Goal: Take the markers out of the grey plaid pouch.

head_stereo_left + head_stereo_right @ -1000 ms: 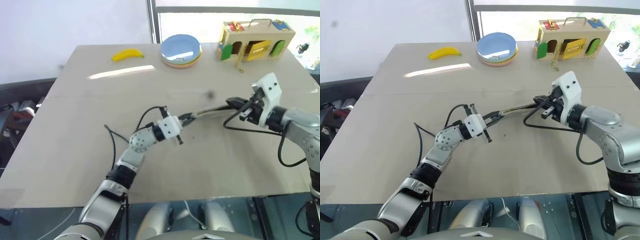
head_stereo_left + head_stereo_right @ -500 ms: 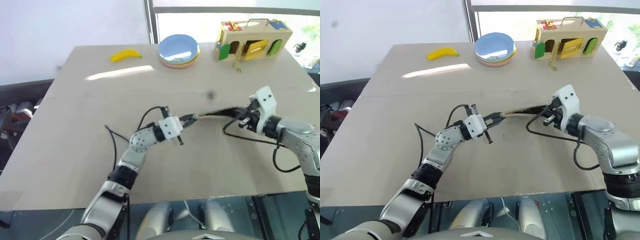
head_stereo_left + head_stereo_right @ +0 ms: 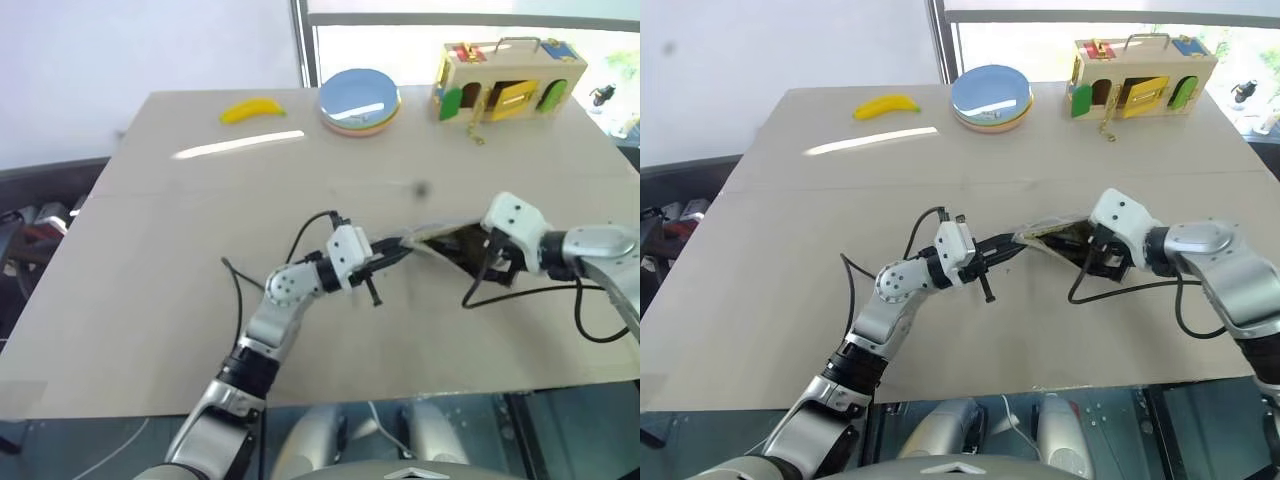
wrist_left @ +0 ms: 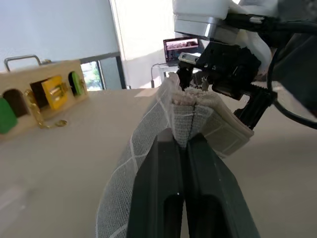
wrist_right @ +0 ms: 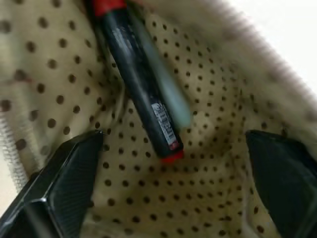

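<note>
**Right gripper spread inside the pouch, marker not yet pinched**

While the left gripper (image 4: 184, 148) stays pressed together on the pouch's edge, the right gripper (image 5: 171, 183) has gone from shut a second ago to spread wide, and I now see it sitting inside the mouth of the grey plaid pouch (image 3: 440, 243).

- Right wrist view: both fingers (image 5: 59, 183) flank a red-and-black marker (image 5: 141, 84) lying against the tan dotted lining. A pale second marker (image 5: 171, 94) lies beside it, too blurred for me to call the colour.
- Nothing is between the right fingers yet. The red marker's tip is just ahead of them and between the two.
- Pouch hangs off the left pinch, its far end toward the right gripper; I can't tell if it's clear of the table.
- Since a second ago the right hand has dropped and tipped nose-down into the opening; the pouch mouth now gapes where it looked flat before.

My read: the reach-in is done, the grasp is next. I'd close on the red marker, then pull out along the pouch axis. Risk is pinching lining along with the barrel.

Surface: beige tabletop (image 3: 200, 260), matte with one glare streak. Well beyond both grippers, at the far edge: a yellow banana (image 3: 254, 108), stacked plates (image 3: 361, 100) and a wooden latch box (image 3: 510, 78). Window behind, bright.
</note>
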Robot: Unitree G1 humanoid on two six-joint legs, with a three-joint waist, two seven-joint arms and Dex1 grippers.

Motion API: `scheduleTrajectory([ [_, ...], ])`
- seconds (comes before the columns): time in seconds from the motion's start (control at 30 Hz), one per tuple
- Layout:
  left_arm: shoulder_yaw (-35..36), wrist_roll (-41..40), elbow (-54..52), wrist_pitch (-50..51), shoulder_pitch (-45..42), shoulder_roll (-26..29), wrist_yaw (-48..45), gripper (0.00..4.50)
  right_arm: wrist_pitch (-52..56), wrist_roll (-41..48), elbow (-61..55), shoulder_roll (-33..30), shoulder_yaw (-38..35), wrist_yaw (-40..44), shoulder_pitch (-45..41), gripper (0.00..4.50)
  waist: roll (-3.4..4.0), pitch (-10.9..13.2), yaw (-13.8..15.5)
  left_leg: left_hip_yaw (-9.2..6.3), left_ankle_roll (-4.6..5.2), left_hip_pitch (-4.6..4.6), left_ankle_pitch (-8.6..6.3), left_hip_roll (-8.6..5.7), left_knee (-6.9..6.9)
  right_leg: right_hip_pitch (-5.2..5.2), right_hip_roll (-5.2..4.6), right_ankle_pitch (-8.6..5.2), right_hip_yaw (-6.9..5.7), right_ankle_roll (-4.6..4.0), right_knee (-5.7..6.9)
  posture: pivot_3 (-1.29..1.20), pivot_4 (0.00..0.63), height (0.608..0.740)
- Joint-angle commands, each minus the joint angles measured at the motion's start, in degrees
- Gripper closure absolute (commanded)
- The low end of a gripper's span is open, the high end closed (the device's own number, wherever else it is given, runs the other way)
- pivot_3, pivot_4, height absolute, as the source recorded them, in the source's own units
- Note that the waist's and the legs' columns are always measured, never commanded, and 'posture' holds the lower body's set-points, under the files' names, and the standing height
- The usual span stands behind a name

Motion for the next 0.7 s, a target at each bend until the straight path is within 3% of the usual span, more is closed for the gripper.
scheduleTrajectory([
  [0.03, 2.2, -6.5, -6.4, 9.9, 1.6, 1.1, -0.5, 4.50, 5.1, 2.4, -5.0, -1.6, 0.2, 3.4, -3.1, 0.02, 0.00, 0.0, 0.0, 0.01, 0.00, 0.01, 0.00, 0.00, 0.00, 0.00, 0.00, 0.00, 0.01, 0.00, 0.01, 0.00, 0.150, 0.740],
  [0.27, 2.0, -8.9, -4.3, 19.2, 3.1, 1.4, -3.2, 4.50, 7.0, -1.6, -1.8, 1.5, 10.4, 5.5, -6.9, 0.02, -0.01, 0.0, 0.5, 0.00, 0.00, -0.01, 0.00, -0.01, 0.04, 0.01, -0.02, 0.00, -0.03, 0.00, -0.03, 0.00, 0.150, 0.740],
  [0.43, 0.1, -5.4, 0.5, 17.5, 3.0, 0.1, -5.8, 4.50, 3.6, -7.4, 5.2, 5.0, 16.9, 6.1, -9.5, 0.02, -0.01, 0.0, 0.5, 0.01, -0.01, 0.00, 0.00, -0.02, 0.05, 0.01, -0.03, 0.00, -0.03, -0.01, -0.03, 0.00, 0.150, 0.740],
  [0.67, 1.5, -5.4, 2.3, 18.6, 2.3, -2.1, -5.8, 4.50, 0.0, -12.1, 12.4, 7.6, 19.5, 8.0, -10.9, 0.02, -0.03, 0.0, 0.4, 0.01, -0.02, 0.05, 0.01, -0.02, 0.06, 0.04, -0.03, 0.00, -0.02, -0.01, 0.00, 0.00, 0.150, 0.740],
  [0.7, 1.7, -5.4, 2.2, 18.6, 2.5, -2.0, -5.8, 4.50, -0.5, -12.7, 12.7, 7.7, 19.6, 8.1, -10.7, 0.26, -0.03, 0.0, 0.4, 0.01, -0.02, 0.05, 0.01, -0.02, 0.06, 0.04, -0.03, 0.00, -0.02, -0.01, 0.00, 0.00, 0.150, 0.740],
])
